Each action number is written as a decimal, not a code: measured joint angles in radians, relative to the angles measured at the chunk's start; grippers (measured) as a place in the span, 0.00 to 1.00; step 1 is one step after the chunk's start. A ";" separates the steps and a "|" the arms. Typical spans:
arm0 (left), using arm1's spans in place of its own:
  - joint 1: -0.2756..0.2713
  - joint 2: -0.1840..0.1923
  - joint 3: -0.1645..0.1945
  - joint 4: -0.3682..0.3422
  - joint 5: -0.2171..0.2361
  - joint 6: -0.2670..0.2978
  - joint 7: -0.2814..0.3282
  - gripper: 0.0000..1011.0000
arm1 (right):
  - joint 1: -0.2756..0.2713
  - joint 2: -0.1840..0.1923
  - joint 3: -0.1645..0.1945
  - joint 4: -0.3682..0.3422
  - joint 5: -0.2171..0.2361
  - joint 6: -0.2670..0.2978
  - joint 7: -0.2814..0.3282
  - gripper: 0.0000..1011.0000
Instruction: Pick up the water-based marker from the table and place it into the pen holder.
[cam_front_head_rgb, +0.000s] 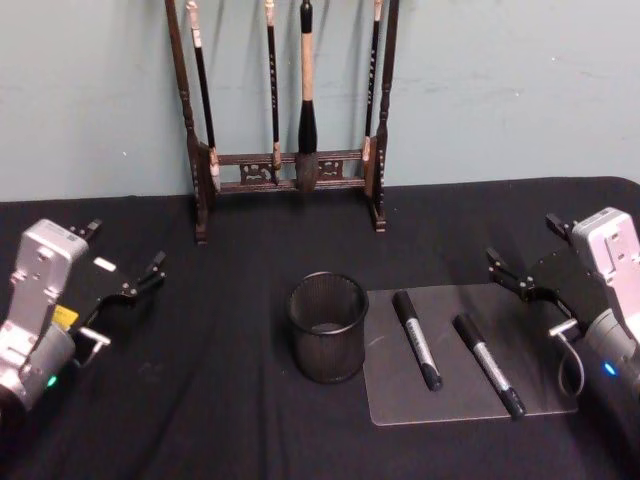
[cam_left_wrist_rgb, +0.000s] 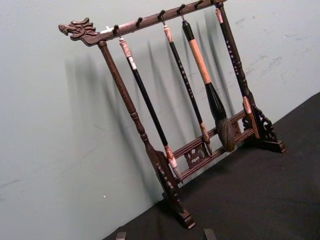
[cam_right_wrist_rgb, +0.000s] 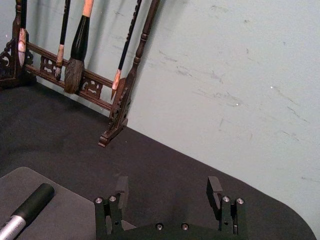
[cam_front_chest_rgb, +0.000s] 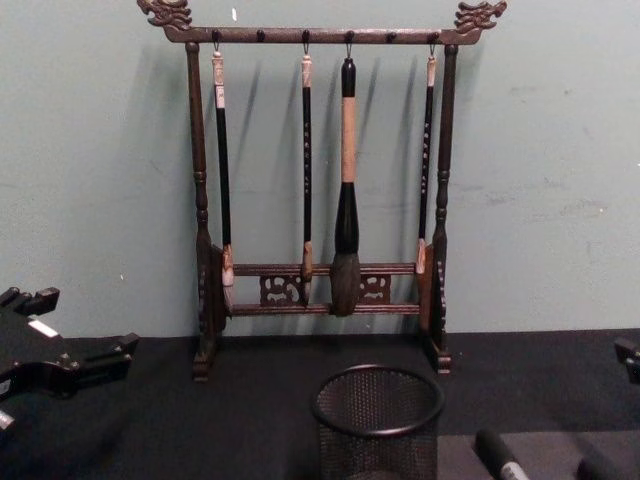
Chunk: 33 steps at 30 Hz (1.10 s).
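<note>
Two markers lie flat on a grey mat (cam_front_head_rgb: 400, 395): the left marker (cam_front_head_rgb: 417, 340) and the right marker (cam_front_head_rgb: 488, 365). They are side by side but apart, each with its black cap toward the far edge of the table (cam_front_head_rgb: 200, 420) and its pale barrel running back toward the near edge. No gripper touches either of them. The mat sits right of the table's middle. Just beside the mat's left edge the holder (cam_front_head_rgb: 328, 350) stands upright, a black mesh cup with a solid rim, about midway between the table's left and right edges. Behind it, at the far edge against the wall (cam_front_head_rgb: 500, 90), stands the rack (cam_front_head_rgb: 285, 158) with four brushes (cam_front_head_rgb: 307, 110) hanging from it.

The right gripper (cam_front_head_rgb: 520, 236) hovers near the table's right edge, just beyond the mat's far right corner, with its fingers spread wide and nothing between them. The left gripper (cam_front_head_rgb: 125, 248) hangs over the left side of the table, well apart from the holder, likewise spread wide and holding nothing.
</note>
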 joint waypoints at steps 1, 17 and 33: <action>0.000 0.000 0.000 0.000 0.000 0.000 0.000 0.99 | 0.000 0.000 0.000 0.000 0.000 0.000 0.000 0.99; 0.000 0.000 0.000 0.000 0.000 0.000 0.000 0.99 | 0.000 0.000 0.000 0.000 0.000 0.000 0.000 0.99; 0.000 0.000 0.000 0.000 0.000 0.000 0.000 0.99 | -0.008 -0.021 0.022 -0.009 0.006 0.003 0.001 0.99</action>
